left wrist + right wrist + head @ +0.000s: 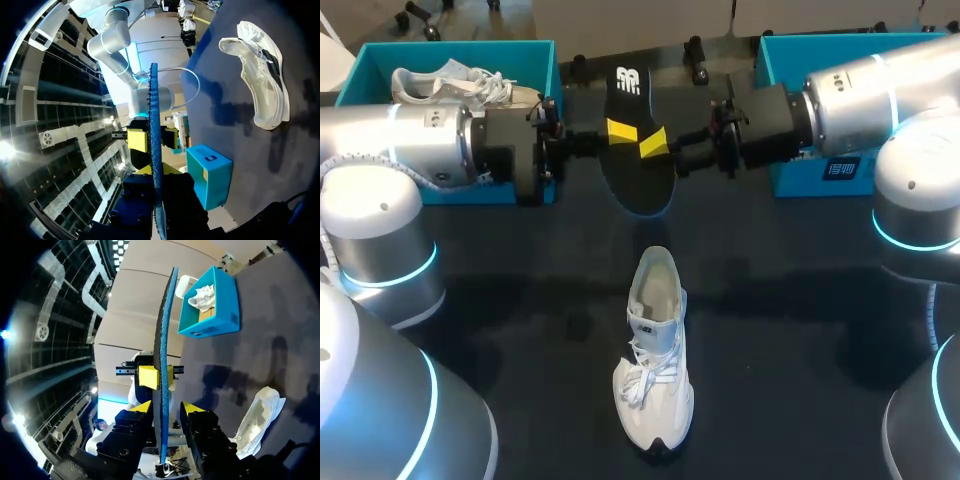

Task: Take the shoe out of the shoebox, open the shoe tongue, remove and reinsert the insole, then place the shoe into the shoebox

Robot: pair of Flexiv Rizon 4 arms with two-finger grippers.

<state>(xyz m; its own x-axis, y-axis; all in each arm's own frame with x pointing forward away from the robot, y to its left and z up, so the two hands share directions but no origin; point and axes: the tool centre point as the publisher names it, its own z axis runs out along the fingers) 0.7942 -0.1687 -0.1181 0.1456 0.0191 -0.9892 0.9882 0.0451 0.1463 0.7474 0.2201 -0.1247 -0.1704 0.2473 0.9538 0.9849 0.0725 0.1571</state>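
Overhead, the black insole [642, 185] hangs in the air above the table [520, 300], held between the two arms where they meet. Its printed face is turned up and its long axis runs roughly from 12 to 6 o'clock.

The left gripper [620, 130] comes in from 9 o'clock and is clamped on the insole. In the left wrist view the sheet runs edge-on straight through its tight tips. The right gripper [655, 143] comes in from 3 o'clock and has the insole between its fingers [192, 407]. In the right wrist view a gap shows beside the sheet, so this gripper looks released, not gripping.

The white shoe [655, 370] stands upright on the table at 6 o'clock from the insole and well apart from it. Its heel opening points to 12 o'clock, and its toe and laces point to 6.

The left shoebox [530, 55], teal, sits at about 10 o'clock from the shoe, behind the left arm, with a second shoe [450, 85] lying inside it. The right shoebox [790, 60], also teal, sits at about 2 o'clock, partly hidden by the right arm
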